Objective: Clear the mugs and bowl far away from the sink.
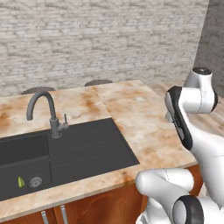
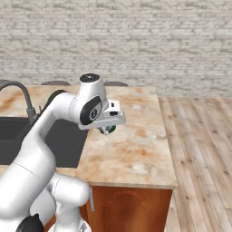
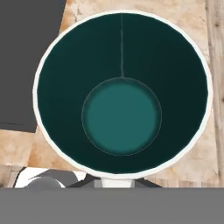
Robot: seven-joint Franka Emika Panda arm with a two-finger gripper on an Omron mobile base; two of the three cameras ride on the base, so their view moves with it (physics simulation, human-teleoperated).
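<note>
The claw [image 2: 109, 128] is clenched on the grey mug with the teal inside [image 3: 121, 94], gripping it by the handle; in the hand view the mug's mouth takes up most of the frame, its white lip a wide ring and the paler teal floor at the centre, with the grip at the bottom edge. In the right base view the mug shows as a small dark round shape just under the hand, left of centre in the frame, above the marbled counter [image 2: 131, 149] and seemingly clear of it, though I cannot tell for sure. The black sink [image 1: 65, 153] lies in the lower left of the left base view, with the faucet [image 1: 46, 113] above it; its dark corner also sits at the upper left of the hand view, so the mug is only just past the drainboard edge

The step in hand looks like carrying this mug away from the sink. The next move calls for swinging it further toward the right end of the counter, keeping it upright, then lowering it onto bare stone before letting go
</note>
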